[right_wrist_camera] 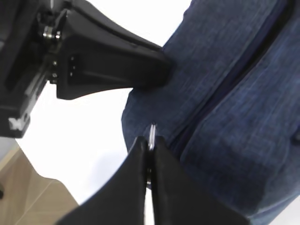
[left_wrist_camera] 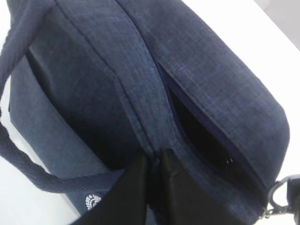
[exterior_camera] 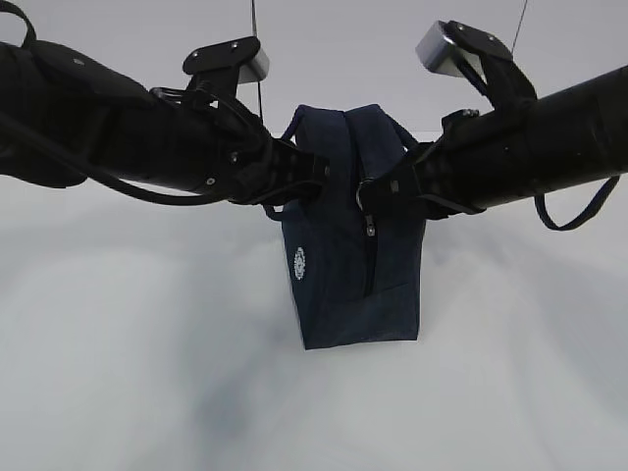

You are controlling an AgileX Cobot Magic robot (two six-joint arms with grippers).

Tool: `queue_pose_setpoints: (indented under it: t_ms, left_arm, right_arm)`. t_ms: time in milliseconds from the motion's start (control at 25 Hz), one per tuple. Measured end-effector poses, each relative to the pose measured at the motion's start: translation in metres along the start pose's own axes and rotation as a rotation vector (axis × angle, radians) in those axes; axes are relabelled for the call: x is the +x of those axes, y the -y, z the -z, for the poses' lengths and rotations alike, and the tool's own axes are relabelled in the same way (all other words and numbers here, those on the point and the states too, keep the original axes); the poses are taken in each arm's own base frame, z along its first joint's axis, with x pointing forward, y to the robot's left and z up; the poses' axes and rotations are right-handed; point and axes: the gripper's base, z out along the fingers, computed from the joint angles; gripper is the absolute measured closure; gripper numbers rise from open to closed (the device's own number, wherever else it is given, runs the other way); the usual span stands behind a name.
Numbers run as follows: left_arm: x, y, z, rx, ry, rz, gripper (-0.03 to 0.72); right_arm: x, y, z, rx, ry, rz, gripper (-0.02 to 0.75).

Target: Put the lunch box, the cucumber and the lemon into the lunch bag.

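While both my arms reach in from either side, the lunch bag (exterior_camera: pixel 348 245) hangs between them, lifted clear of the white table (exterior_camera: pixel 147 373) with its flat bottom hanging free. My left claw (left_wrist_camera: pixel 154 157) is pressed together on a fold of the navy fabric at the bag's top edge, and just beyond its fingertips, to the right, the zipper slit gapes partly open onto a dark inside I cannot see into. A loop handle (left_wrist_camera: pixel 18 154) curves off to the left of that claw, and the small white logo (left_wrist_camera: pixel 93 201) sits just below and left of it. My right claw (right_wrist_camera: pixel 149 145) is pinched shut on the silver ring pull (right_wrist_camera: pixel 152 133), whose thin metal edge pokes out between the fingertips; the bag's fabric lies right beside it, above and to the right, and my other claw's black finger meets the cloth just above. The second handle (exterior_camera: pixel 574 211) dangles under my right arm
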Motion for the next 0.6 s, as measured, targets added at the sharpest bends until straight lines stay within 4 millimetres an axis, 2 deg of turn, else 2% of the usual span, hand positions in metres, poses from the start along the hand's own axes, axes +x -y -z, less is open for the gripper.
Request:
queue_pose_setpoints:
  t_ms: [240, 600]
  left_arm:
    - [0.0, 0.0, 0.0, -0.002, 0.002, 0.004, 0.673]
    - [-0.002, -0.002, 0.0, -0.021, 0.019, 0.017, 0.673]
  right_arm:
    - [-0.016, -0.001, 0.005, 0.019, 0.035, 0.001, 0.738]
    - [-0.02, 0.002, 0.004, 0.048, 0.053, -0.009, 0.738]
